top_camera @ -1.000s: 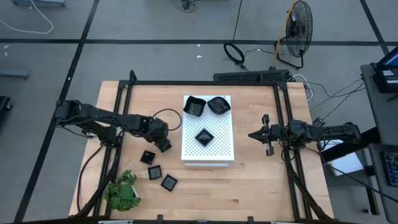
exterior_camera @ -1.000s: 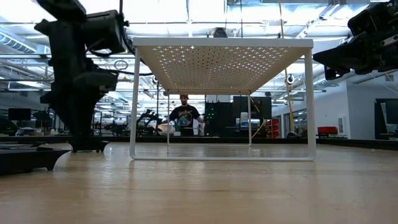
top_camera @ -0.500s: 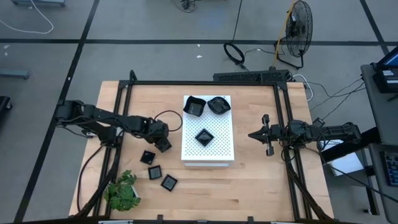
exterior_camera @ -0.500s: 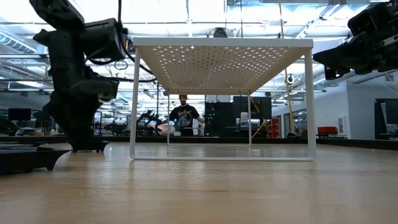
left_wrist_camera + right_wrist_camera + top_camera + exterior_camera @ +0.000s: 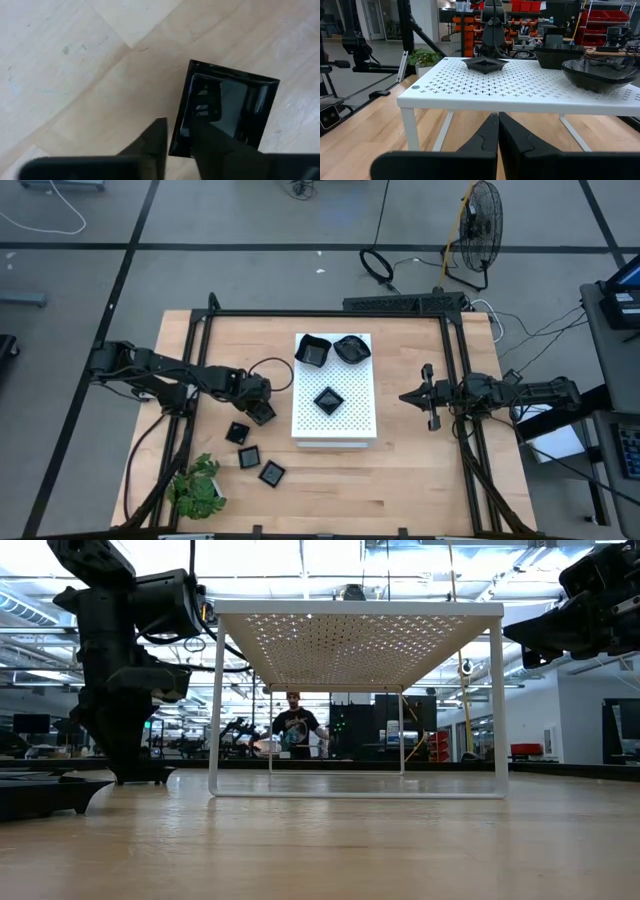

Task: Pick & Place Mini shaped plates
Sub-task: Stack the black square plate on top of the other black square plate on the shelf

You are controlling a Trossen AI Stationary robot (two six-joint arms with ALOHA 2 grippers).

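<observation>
Left tool point(image 5: 176, 137) astride plate rim point(image 5: 181, 115)

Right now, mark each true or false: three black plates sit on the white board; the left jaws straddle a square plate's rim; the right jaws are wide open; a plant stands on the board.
1. Three black plates sit on the white board. True.
2. The left gripper has its jaws either side of a square plate rim. True.
3. The right gripper has its jaws wide open. False: they are shut, holding nothing.
4. A plant stands on the board. False: it stands at the table's near-left corner.
</observation>
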